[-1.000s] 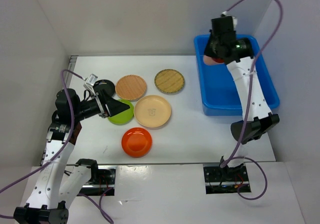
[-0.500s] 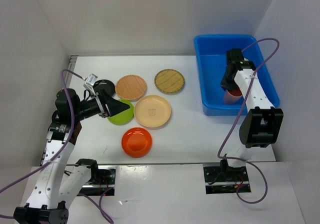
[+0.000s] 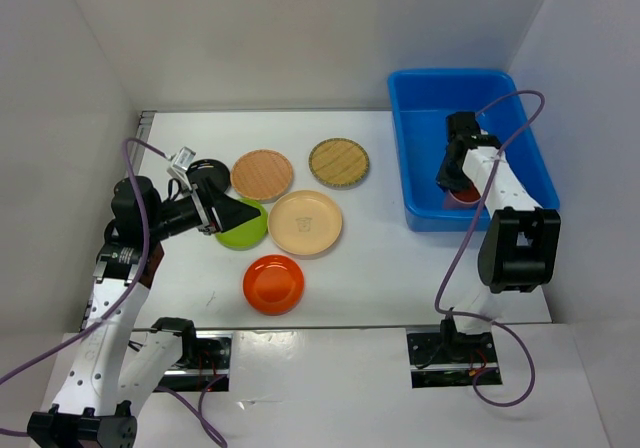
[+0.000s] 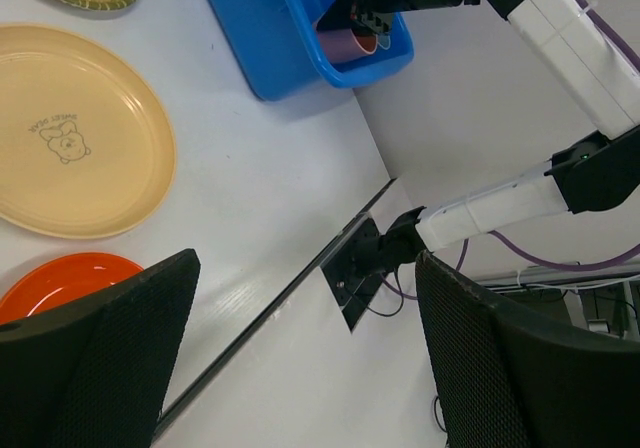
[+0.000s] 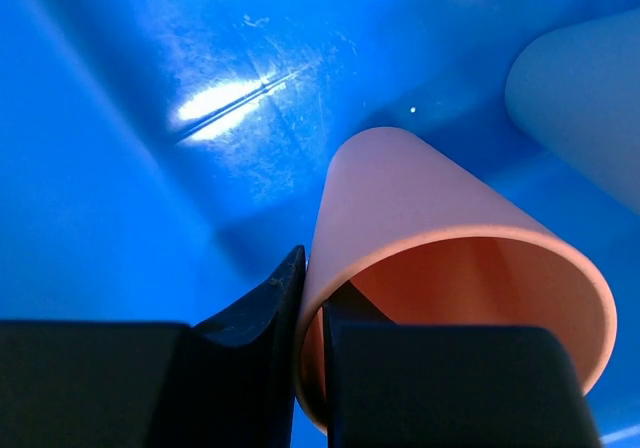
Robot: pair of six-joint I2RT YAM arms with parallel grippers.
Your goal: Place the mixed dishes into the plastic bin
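My right gripper [image 5: 310, 298] pinches the pink cup [image 5: 430, 218] by its wall inside the blue bin [image 5: 150, 168]; left gripper [image 4: 300, 368] gapes empty. Orange plate [image 3: 273, 283], five others not yet binned.

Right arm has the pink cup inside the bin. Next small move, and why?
Probably open the right hand and release. Its jaws pinch the wall of the pink cup at the rim, and the cup hangs low inside the plastic bin, below its walls, so any drop looks short.
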